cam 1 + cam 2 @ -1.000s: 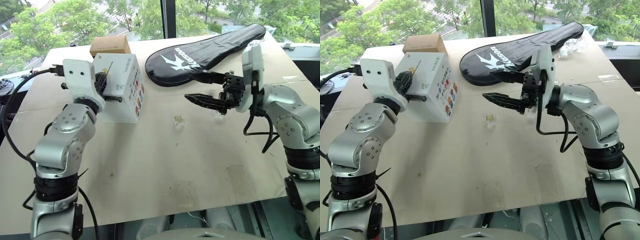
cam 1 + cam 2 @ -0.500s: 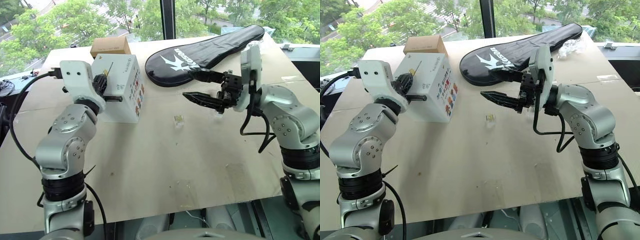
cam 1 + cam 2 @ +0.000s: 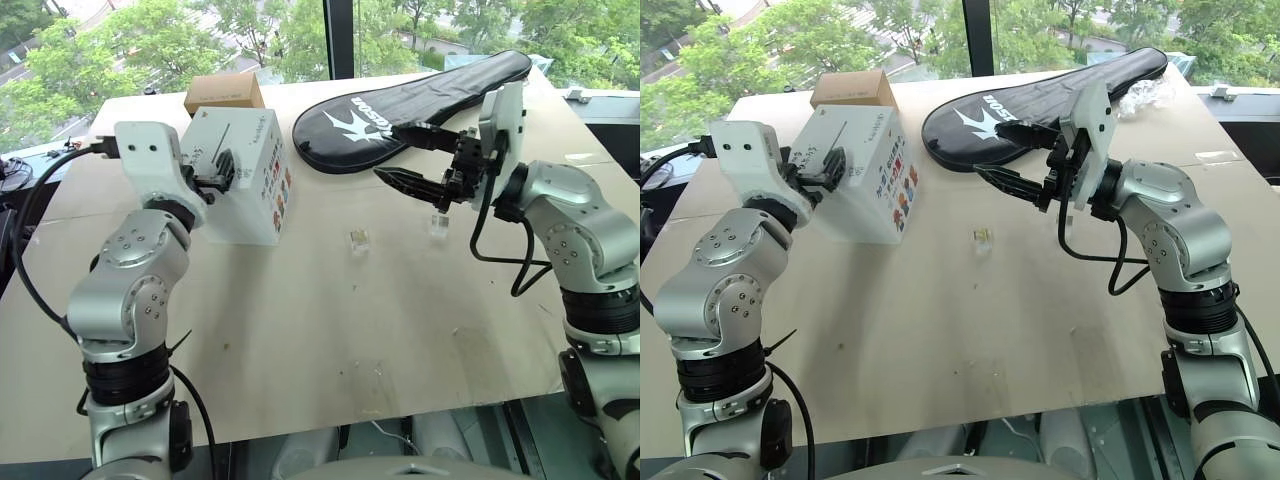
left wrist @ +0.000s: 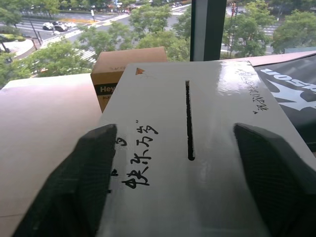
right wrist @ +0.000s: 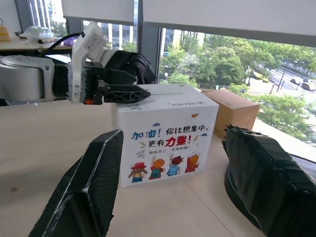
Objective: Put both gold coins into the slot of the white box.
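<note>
Left gripper point(image 4: 170, 187) wide over white box point(image 3: 245, 190); right gripper point(image 3: 1025, 160) wide; coin point(image 3: 358, 239) tiny, detail unclear.

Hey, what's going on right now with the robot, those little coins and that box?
Left pincer open above white cube box, slot unblocked. Right pincer open, empty. One small cased gold coin lies on the table, nothing in the way.

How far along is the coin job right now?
Done: unclear, the white box hides its inside. In hand: nothing; left gripper open over the slot, right gripper open, empty. Left: a gold coin on the table; a small clear piece nearby may be another.
</note>
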Action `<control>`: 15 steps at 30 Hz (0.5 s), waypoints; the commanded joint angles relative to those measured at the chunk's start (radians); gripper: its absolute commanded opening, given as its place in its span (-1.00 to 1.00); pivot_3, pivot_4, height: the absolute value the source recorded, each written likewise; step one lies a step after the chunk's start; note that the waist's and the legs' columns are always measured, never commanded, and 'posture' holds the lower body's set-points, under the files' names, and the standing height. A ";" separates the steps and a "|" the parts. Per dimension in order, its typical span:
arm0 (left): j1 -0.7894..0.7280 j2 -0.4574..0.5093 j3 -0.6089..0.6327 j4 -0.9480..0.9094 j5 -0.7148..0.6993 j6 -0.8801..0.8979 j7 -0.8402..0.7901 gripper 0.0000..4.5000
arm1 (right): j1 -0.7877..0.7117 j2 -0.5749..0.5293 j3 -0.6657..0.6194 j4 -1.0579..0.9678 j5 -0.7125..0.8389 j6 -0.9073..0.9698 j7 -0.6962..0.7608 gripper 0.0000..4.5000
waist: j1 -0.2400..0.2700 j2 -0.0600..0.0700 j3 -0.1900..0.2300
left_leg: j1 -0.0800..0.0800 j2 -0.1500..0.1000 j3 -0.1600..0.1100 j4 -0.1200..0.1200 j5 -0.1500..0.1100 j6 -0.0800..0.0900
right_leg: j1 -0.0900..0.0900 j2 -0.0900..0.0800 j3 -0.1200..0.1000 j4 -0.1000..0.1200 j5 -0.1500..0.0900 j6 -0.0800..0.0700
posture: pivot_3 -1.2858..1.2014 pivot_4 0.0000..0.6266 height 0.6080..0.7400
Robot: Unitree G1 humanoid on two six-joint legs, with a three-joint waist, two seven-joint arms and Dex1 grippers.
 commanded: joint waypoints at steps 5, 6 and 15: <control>-0.023 -0.033 0.059 -0.021 -0.059 -0.089 -0.113 0.99 | 0.011 0.029 0.091 -0.032 -0.090 0.057 -0.078 0.54 | -0.003 -0.001 0.000 | -0.001 0.000 0.000 0.001 0.000 0.000 | 0.000 0.000 -0.001 0.000 0.000 0.000 | 0.03 -0.52 1.00; -0.011 -0.006 0.064 -0.032 -0.073 -0.104 -0.168 0.99 | 0.026 0.046 0.120 -0.035 -0.112 0.075 -0.107 0.54 | -0.006 -0.001 0.000 | -0.001 0.000 0.000 0.001 0.000 0.000 | 0.000 0.000 0.000 0.000 0.000 0.000 | 0.03 -0.52 1.00; 0.317 0.335 0.214 -0.176 -0.388 0.040 -0.687 0.99 | 0.114 0.213 0.348 0.057 -0.368 0.135 -0.348 0.54 | -0.036 -0.001 0.000 | -0.001 0.002 0.002 -0.002 0.000 0.000 | -0.003 0.002 0.003 -0.001 0.000 -0.001 | 0.03 -0.52 1.00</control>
